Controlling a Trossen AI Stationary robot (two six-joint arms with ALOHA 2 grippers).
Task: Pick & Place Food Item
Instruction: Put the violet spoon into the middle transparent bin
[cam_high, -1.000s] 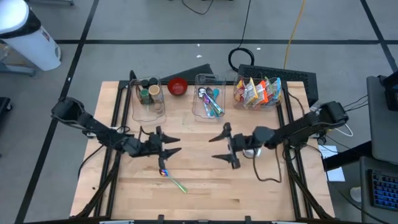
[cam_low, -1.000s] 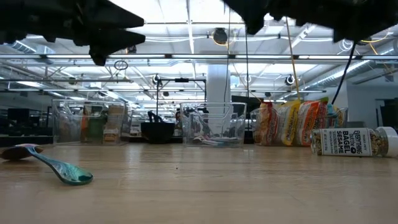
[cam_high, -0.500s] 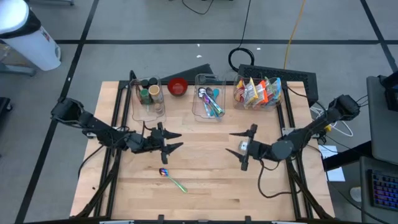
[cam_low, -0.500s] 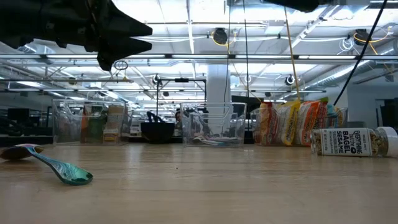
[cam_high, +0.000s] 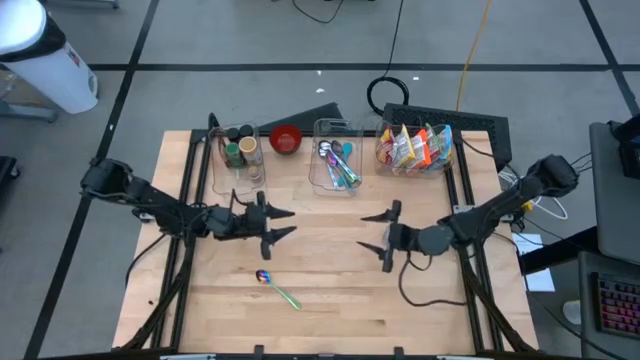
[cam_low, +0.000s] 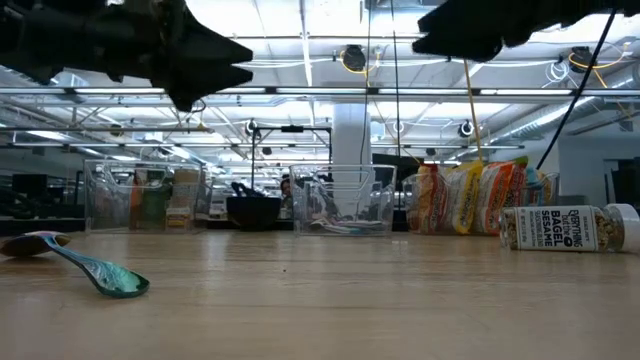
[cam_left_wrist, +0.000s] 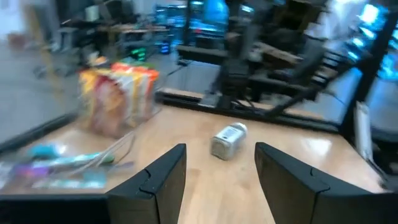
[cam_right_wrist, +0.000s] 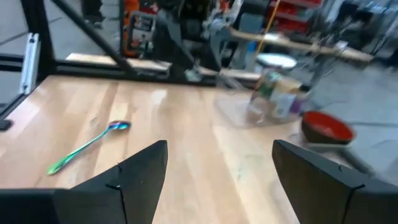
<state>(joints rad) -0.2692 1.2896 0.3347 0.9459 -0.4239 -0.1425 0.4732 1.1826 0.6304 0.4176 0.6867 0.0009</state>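
Left to right across the worktop (cam_high: 330, 310). The left gripper (cam_high: 278, 224) hangs above the left half, lifted slightly toward the far edge since a second ago and now clear of the iridescent spoon (cam_high: 276, 288), which lies untouched nearer the front edge. Its fingers (cam_left_wrist: 155, 180) stand partly open and hold nothing.

The right gripper (cam_high: 376, 240), which reached toward the middle a second ago, has swung back toward the right side and partway in again. It now hovers right of centre, jaws spread wide and empty.

The likely food item, a seasoning jar (cam_low: 565, 228), lies on its side right of centre. Snack packets (cam_high: 414, 147) fill the bin at the far right corner.

No pick appears to have begun.
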